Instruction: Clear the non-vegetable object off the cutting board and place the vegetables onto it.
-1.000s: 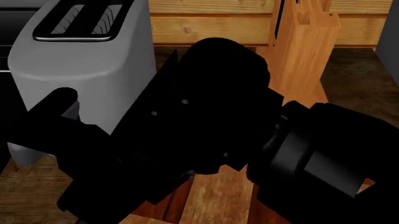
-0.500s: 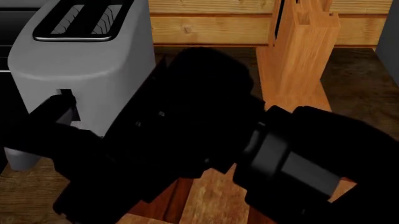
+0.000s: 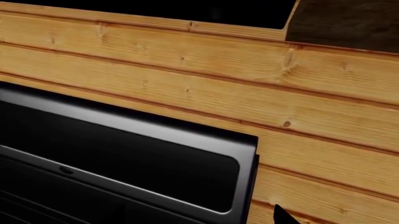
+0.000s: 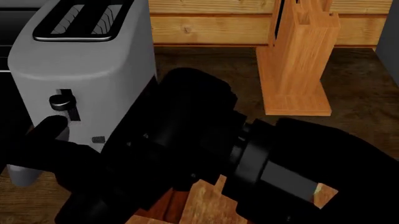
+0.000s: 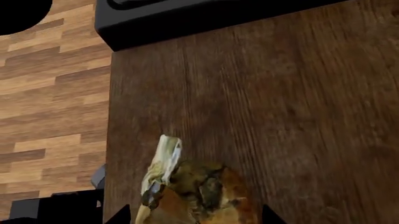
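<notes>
Low in the right wrist frame, the onion [image 5: 193,196] seems held between the right gripper's [image 5: 193,217] fingers; left gripper's state unclear

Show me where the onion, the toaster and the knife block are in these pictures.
onion [image 5: 199,198], right wrist view, on its brown papery skin.
toaster [image 4: 87,70], head view, on its grey side.
knife block [image 4: 299,60], head view, on its front face.

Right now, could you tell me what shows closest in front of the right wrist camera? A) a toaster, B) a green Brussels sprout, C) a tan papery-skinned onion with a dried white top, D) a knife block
C: the right wrist view shows the onion with its dried white top, over the dark wooden counter.
</notes>
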### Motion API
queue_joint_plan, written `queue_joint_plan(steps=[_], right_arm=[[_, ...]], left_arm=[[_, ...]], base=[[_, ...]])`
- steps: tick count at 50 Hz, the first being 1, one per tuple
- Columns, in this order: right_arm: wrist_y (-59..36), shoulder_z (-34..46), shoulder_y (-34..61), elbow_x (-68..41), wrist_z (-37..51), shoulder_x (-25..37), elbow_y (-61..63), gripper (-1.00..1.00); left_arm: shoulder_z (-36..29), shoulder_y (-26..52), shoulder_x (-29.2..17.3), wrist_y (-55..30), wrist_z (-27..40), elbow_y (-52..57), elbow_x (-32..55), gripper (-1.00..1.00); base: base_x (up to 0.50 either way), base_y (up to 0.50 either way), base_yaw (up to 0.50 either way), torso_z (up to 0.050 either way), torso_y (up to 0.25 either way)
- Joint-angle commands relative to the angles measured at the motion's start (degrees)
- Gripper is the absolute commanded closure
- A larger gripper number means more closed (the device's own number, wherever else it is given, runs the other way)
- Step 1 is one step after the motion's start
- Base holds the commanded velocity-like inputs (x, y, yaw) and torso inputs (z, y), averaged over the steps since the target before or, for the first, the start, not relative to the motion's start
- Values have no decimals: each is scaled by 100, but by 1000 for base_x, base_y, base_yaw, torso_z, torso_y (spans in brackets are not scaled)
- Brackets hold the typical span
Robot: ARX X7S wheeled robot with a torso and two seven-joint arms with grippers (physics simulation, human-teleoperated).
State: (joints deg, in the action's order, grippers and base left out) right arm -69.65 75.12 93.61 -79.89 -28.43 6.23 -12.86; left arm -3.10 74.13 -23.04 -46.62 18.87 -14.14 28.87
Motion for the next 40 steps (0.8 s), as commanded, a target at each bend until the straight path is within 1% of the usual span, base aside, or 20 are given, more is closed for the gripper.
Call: queue_joint_plan(steps=[1, 2, 16, 17, 29, 35, 40], right_arm=[[187, 262, -108, 277, -363, -41, -83, -100], [254, 349, -118, 411, -411, -47, -95, -100], [141, 546, -317, 372, -456, -67, -247, -100], [132, 533, -311, 361, -422, -61, -262, 100], [39, 366, -157, 181, -111, 47, -65, 100], [-82, 140, 98, -28, 210, 169, 145, 100], [-267, -63, 201, -362, 670, 347, 357, 100]], left_arm=[[-8, -23, -6, 24, 6, -6, 0, -100], [-10, -26, -6, 25, 4, 1, 3, -100], [5, 27, -17, 54, 4, -66, 10, -100], [5, 26, -19, 56, 4, -67, 11, -100], [17, -12, -28, 30, 34, 5, 39, -100], [24, -20, -37, 18, 45, 24, 52, -100], [33, 6, -37, -25, 64, 69, 77, -100]], base=[[0, 0, 0, 0, 0], [0, 0, 0, 0, 0], [0, 0, 0, 0, 0], [0, 0, 0, 0, 0], [1, 0, 0, 0, 0], [0, 0, 0, 0, 0], [0, 0, 0, 0, 0]])
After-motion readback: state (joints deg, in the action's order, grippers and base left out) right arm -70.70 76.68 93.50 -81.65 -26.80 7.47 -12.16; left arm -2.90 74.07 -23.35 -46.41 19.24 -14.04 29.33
